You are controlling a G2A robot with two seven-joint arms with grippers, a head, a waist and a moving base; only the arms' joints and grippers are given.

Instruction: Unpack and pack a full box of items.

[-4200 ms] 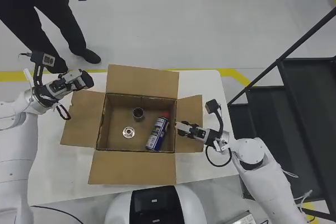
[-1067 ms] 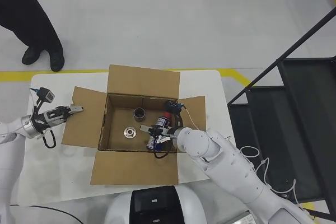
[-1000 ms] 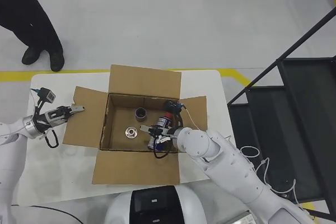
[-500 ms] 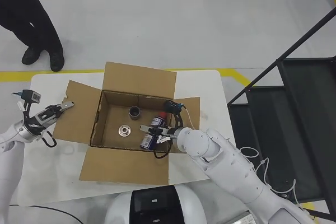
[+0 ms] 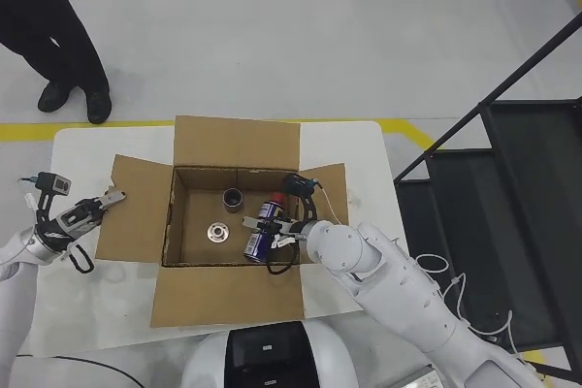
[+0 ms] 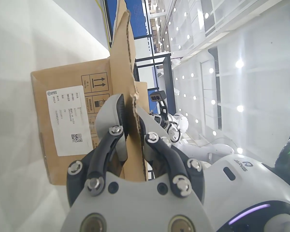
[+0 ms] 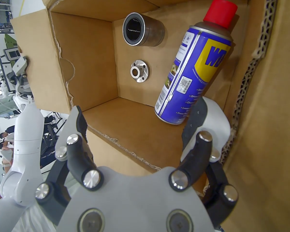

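From the top view, the open cardboard box [image 5: 236, 171] sits on the white table [image 5: 349, 145] with all four flaps folded outward. The left gripper [image 5: 113, 200] is at the outer edge of the left flap [image 5: 131, 209]. The right gripper [image 5: 260, 229] is inside the box near its right wall, above the lower end of the spray can [image 5: 265, 215]. The can lies slanted with its red cap toward the far wall. A metal cylinder [image 5: 233, 199] and a small flange [image 5: 215, 231] rest on the box floor to the can's left.

In the left wrist view, the left gripper [image 6: 129, 108] pinches the flap's corrugated edge [image 6: 122, 49] between both fingers. A white label [image 6: 65, 119] is on the box's outer wall.

In the right wrist view, the right gripper [image 7: 140, 112] is spread wide and holds nothing. One finger [image 7: 200, 117] is just beside the base of the spray can [image 7: 198, 66]; whether it touches cannot be told. The cylinder [image 7: 142, 32] and the flange [image 7: 139, 71] lie apart from the can
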